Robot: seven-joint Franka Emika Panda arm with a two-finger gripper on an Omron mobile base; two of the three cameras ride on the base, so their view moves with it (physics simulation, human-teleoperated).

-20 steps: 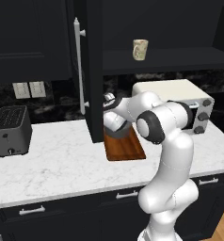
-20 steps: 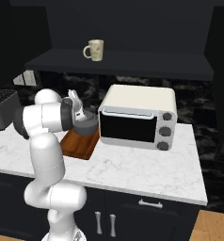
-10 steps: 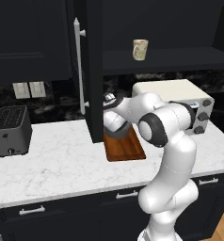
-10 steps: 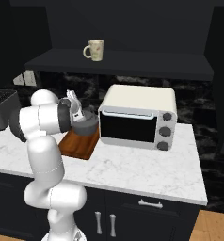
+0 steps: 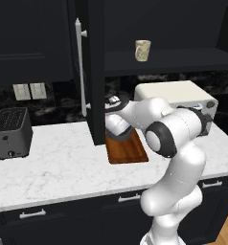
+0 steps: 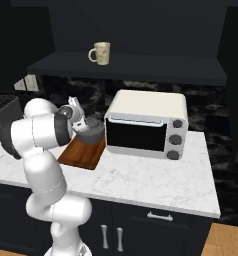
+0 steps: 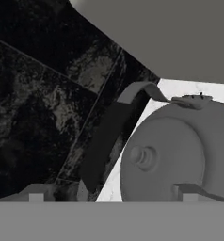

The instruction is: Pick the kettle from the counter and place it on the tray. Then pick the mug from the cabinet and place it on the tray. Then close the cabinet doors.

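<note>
Since a second ago the jaws have spread apart and let go of the kettle (image 6: 91, 131); in the hand view they stand wide, one finger (image 7: 36, 193) left of the domed lid and the other over its right side, gripping nothing. That kettle sits on the far end of the tray (image 6: 81, 152), just left of the toaster oven (image 6: 145, 122). Both tray and toaster oven rest on the worktop (image 6: 156, 180). Above the toaster oven, the mug (image 6: 101, 53) stands on the shelf of the cabinet (image 6: 141, 70), whose left door (image 5: 93, 72) hangs open.
</note>
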